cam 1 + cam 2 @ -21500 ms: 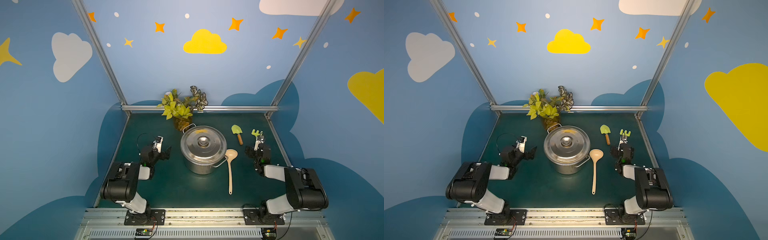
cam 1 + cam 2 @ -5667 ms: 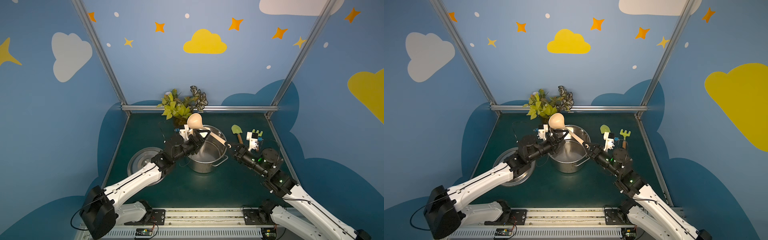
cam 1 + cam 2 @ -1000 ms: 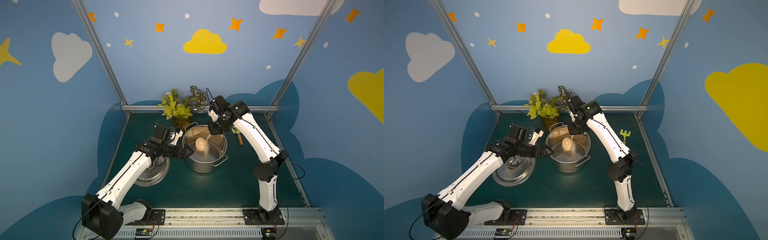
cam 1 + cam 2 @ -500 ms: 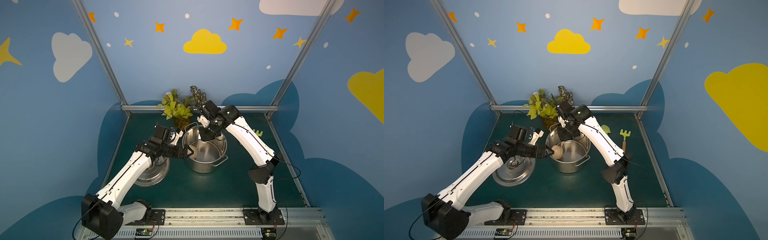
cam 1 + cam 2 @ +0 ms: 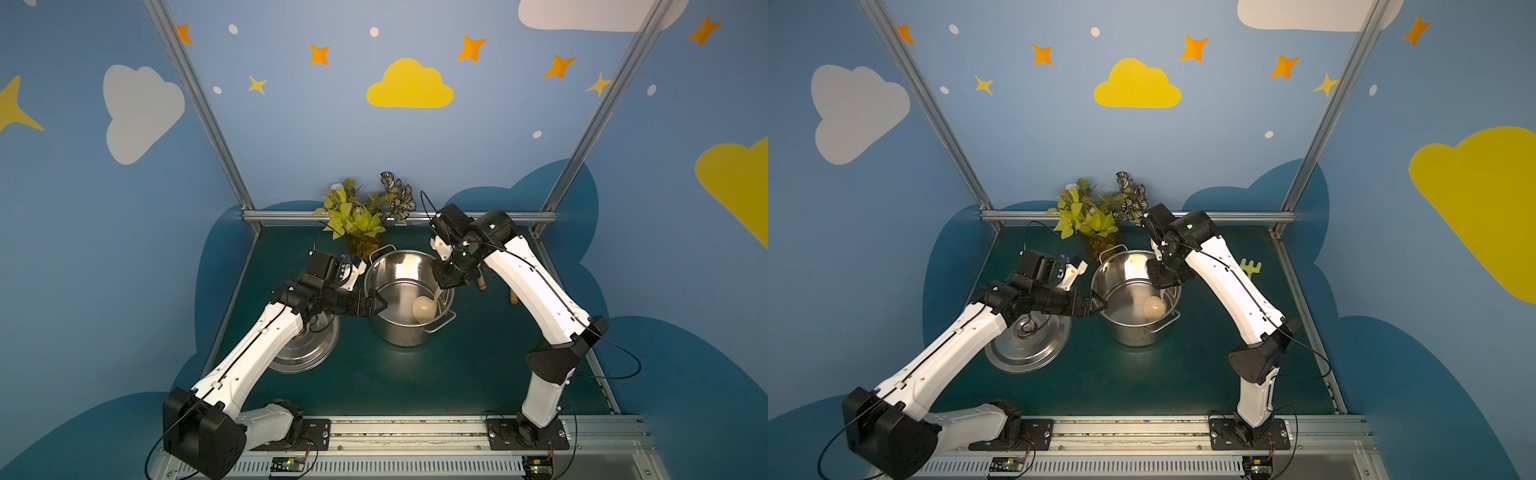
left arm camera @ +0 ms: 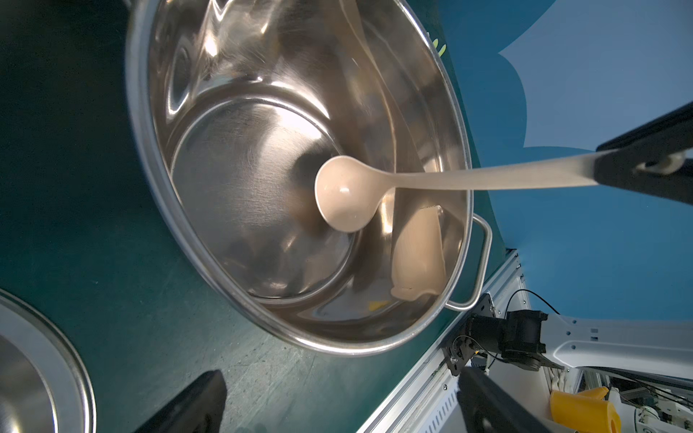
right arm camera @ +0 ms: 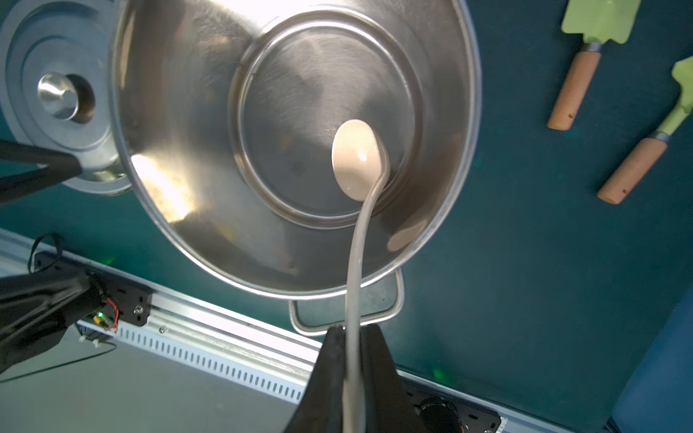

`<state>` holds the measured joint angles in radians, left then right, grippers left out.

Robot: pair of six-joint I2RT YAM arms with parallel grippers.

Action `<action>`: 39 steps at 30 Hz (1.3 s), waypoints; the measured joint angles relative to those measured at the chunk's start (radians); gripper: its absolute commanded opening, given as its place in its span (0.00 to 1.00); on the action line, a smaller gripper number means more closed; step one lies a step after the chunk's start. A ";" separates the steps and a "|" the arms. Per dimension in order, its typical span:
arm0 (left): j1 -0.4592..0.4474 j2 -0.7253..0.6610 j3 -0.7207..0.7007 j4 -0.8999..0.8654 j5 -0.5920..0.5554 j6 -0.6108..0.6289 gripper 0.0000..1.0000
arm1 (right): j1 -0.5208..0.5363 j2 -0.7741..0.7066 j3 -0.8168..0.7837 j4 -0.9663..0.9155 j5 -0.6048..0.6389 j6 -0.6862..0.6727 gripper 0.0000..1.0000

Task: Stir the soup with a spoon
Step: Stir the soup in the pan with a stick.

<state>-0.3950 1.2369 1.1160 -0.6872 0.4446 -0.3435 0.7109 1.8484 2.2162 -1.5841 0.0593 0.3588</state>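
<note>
Right wrist view, right gripper (image 7: 350,333) clamped on spoon (image 7: 354,159) handle, bowl hung low inside pot (image 7: 168,157), left gripper (image 5: 376,306) jaws stood wide apart beside pot rim, empty

The lid (image 5: 311,353) lay left of the pot (image 5: 399,334), the plant (image 5: 357,216) just behind it. The spoon (image 5: 423,308) had its bowl inside, near-right; the rake (image 5: 1250,268) lay farther right.
</note>
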 measured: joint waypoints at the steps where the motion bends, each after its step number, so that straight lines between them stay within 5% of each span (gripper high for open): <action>1: 0.000 0.000 0.000 0.000 0.000 0.000 1.00 | -0.013 0.004 0.002 0.000 0.006 0.000 0.00; 19: 0.000 -0.010 0.000 -0.001 -0.007 0.001 1.00 | -0.038 0.149 0.143 0.164 -0.041 -0.002 0.00; 39: -0.001 -0.050 -0.015 -0.011 -0.016 0.002 1.00 | 0.137 0.172 0.172 0.087 -0.081 -0.029 0.00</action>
<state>-0.3958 1.1873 1.1011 -0.6987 0.4286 -0.3412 0.8478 2.0209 2.3882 -1.4971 -0.0219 0.3302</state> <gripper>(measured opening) 0.998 0.131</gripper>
